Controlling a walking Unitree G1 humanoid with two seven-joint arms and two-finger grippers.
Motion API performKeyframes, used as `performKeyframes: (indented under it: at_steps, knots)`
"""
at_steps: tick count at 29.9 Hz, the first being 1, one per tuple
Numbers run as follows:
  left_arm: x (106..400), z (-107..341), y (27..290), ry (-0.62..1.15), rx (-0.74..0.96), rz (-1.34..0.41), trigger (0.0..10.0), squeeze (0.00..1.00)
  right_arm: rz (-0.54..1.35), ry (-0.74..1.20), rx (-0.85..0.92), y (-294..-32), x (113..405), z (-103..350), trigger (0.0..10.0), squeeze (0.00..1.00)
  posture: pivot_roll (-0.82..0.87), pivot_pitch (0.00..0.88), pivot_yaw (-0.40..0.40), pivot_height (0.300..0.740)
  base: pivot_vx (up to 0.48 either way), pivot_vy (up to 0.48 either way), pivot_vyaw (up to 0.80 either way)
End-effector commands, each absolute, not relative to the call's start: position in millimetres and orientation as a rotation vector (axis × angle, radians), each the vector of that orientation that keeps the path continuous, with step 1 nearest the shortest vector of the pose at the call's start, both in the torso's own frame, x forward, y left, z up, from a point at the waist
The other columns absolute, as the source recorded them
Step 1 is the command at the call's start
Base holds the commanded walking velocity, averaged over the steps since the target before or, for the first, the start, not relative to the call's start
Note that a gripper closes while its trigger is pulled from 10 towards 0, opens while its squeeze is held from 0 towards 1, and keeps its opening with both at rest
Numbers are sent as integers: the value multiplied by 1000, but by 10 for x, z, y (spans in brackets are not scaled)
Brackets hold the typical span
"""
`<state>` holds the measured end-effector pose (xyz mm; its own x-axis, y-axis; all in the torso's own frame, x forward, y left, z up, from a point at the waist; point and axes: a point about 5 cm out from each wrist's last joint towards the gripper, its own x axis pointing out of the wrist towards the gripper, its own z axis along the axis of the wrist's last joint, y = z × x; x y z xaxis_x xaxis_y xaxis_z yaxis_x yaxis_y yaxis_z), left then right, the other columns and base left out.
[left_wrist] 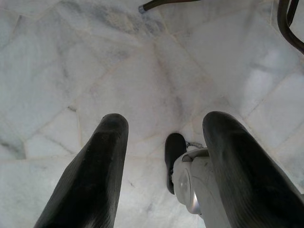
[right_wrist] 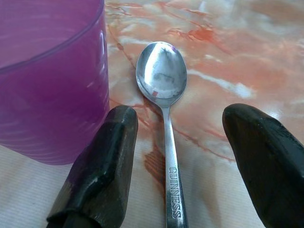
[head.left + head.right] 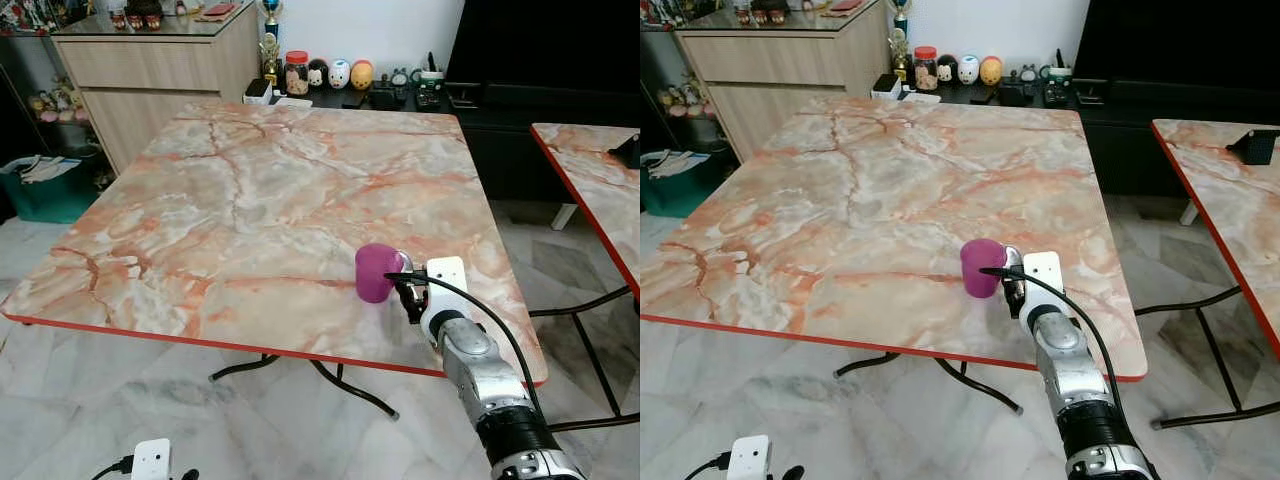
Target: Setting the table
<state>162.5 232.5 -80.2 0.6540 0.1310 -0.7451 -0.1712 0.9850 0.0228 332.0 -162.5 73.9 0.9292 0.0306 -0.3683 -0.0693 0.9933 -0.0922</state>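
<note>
With right gripper (image 2: 175,166) open astride the spoon (image 2: 164,90) near the table (image 3: 250,200) front edge, closing should not bump the cup (image 2: 47,80).

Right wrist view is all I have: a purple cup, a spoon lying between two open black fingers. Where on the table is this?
Observer: Near the front red edge of the marble table, toward its right side; the right end effector reaches over that edge to the purple cup.
Operator: Anything else set on that table?
Observer: Besides the cup and the spoon, the marble top looks bare.
Operator: And the left arm?
Observer: The left end effector hangs low over the white marble floor, fingers open.
</note>
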Motion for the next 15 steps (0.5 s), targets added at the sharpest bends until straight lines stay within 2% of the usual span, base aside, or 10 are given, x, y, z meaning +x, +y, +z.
performKeyframes:
  at_steps: [1,15]
  knots:
    - [1567,-833,2324,870,-58,167,10000,0,56,378,-106,-1605,3346,760,10000,0,-53,0,1,720,0,0,0]
    - [1567,-833,2324,870,-58,167,10000,0,56,378,-106,-1605,3346,760,10000,0,-53,0,1,720,0,0,0]
